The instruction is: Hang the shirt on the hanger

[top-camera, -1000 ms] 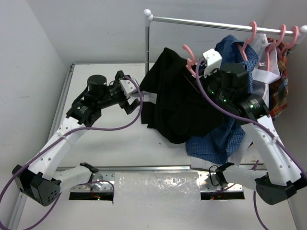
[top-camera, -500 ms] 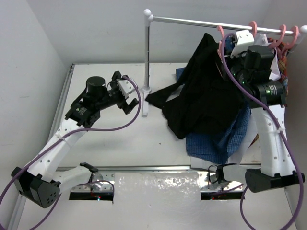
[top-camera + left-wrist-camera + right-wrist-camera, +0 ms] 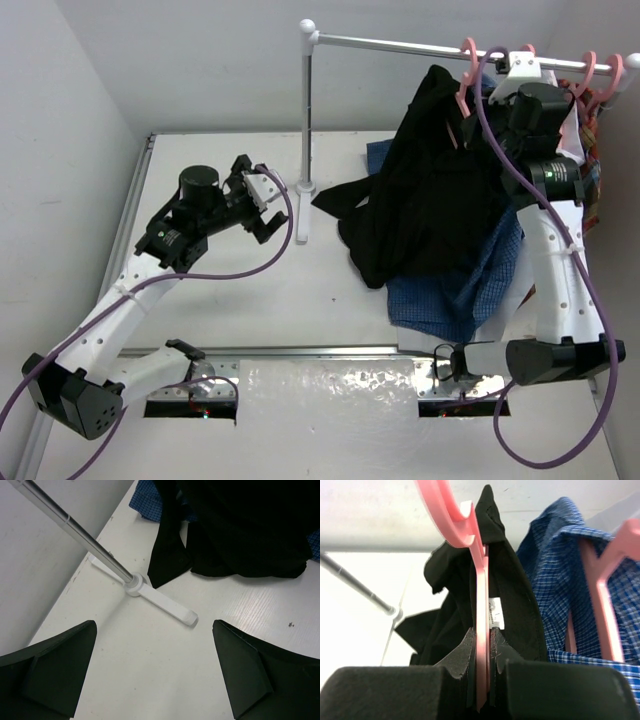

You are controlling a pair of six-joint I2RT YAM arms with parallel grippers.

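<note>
The black shirt (image 3: 430,190) hangs on a salmon-pink hanger (image 3: 467,62) held up at the rail; its lower part trails to the table. In the right wrist view the hanger (image 3: 481,605) runs through the shirt's neck, beside the white label (image 3: 496,614) on the black shirt (image 3: 515,595). My right gripper (image 3: 482,645) is shut on the hanger's stem, and shows high by the rail in the top view (image 3: 500,80). My left gripper (image 3: 262,205) is open and empty over the table, left of the shirt's hem (image 3: 170,560); it also shows in the left wrist view (image 3: 155,650).
A metal rail (image 3: 400,44) on an upright pole (image 3: 306,110) with a white foot (image 3: 160,597) stands at the back. A blue checked shirt (image 3: 450,290) hangs behind the black one. More pink hangers (image 3: 590,75) and a plaid garment (image 3: 585,190) hang at the far right.
My right gripper has lifted the hanger and shirt up and to the right, to the rail. The shirt's lower part moved only a little on the table. The left arm hardly moved.
</note>
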